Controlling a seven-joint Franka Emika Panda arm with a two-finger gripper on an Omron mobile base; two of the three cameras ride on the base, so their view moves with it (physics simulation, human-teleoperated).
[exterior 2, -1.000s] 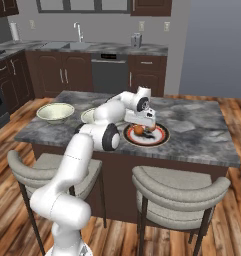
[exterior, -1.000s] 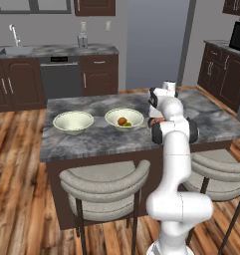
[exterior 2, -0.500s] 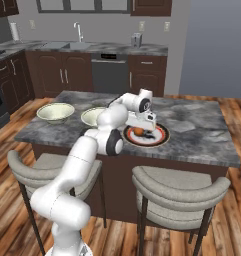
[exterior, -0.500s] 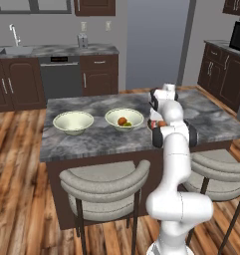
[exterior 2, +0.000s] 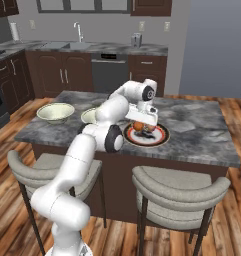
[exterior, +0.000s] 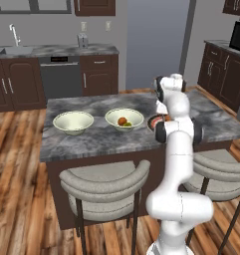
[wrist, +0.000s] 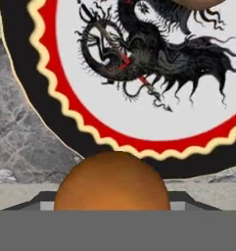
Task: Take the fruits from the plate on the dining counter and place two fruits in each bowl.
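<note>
Grey marbled stone tops the dining counter (exterior 2: 202,132), on which two cream bowls and a red-ringed plate (exterior 2: 161,138) are set in a row. The far bowl (exterior: 72,122) looks empty; the near bowl (exterior: 124,118) already holds two fruits (exterior: 123,121), so the orange one is judged to belong in the far bowl. The plate lies just beside the near bowl, and over it the gripper (exterior 2: 141,125) is rising, its fingertips drawn in against an orange fruit (wrist: 112,180). In the hand view that fruit is seen large between the tips, with the plate's black dragon print beyond and the edge of another fruit (wrist: 198,4) at the top. The hold is made and the fruit is being lifted: a round, smooth fruit could squirt out of a shallow pinch as it is lifted. Dropped on the flat plate, it could roll off onto the counter. The neighbouring fruit could also be nudged by the fingers during the lift.
</note>
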